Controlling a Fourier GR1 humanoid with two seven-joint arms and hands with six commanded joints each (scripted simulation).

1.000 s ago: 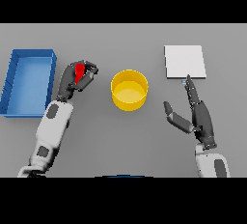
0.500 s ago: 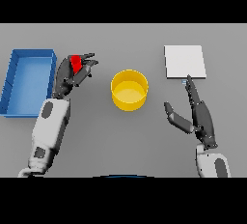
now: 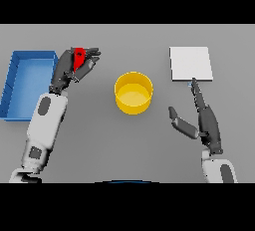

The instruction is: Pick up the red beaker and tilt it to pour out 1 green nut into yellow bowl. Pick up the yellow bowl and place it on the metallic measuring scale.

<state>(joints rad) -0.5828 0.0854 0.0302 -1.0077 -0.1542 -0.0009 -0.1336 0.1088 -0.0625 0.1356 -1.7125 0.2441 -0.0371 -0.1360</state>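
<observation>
Red beaker sits inside the left hand, fingers and thumb curled round it, so only a narrow red strip shows between the dark fingers; its tilt cannot be told from this view. The left hand is just to the right of the blue bin, close by the bin's far right corner, with the forearm running down and to the left from it. Yellow bowl stands upright on the grey worktop, to the right of the left hand and apart from it, with bare worktop between; the bowl's inside shows plain yellow, and no nut can be made out in it. Right hand is on the far side of the bowl, lower right of it, spread wide: fingers straight and pointing away from the robot, thumb stuck out to the side toward the bowl, holding nothing. Metallic measuring scale, a pale square plate, lies just beyond the right hand's fingertips, which reach its near edge.
</observation>
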